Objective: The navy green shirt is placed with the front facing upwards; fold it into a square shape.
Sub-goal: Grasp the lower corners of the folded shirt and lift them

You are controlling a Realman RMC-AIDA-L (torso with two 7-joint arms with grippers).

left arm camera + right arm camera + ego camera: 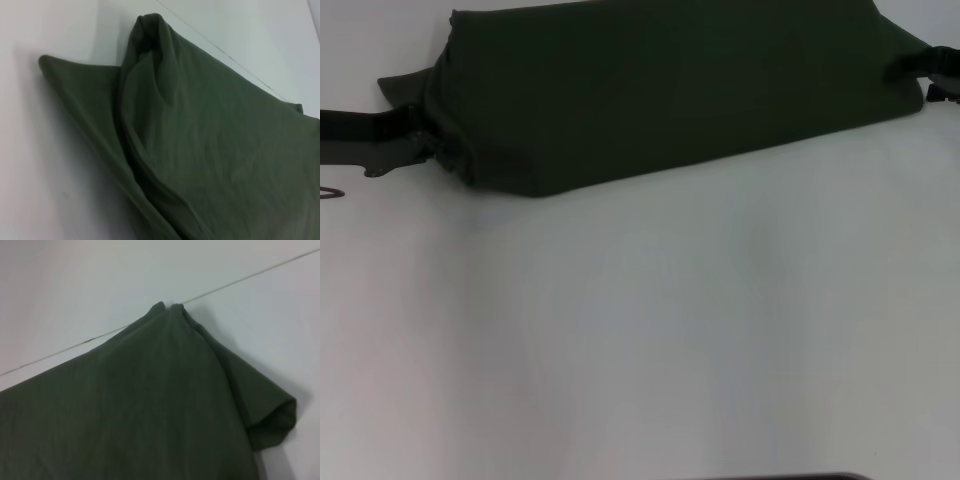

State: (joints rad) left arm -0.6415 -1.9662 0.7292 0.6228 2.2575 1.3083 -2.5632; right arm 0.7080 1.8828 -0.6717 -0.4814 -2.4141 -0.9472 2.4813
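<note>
Navy green shirt [670,90] lies at the far edge of the counter [650,330], doubled into a long band, plain side up, no lettering visible. Left end effector [420,145] is at its left end, right end effector [930,75] at its right end; cannot tell whether either is clenched on cloth. Judgement: one lengthwise fold done; sleeves still protrude, crosswise folds to a square remain.
</note>
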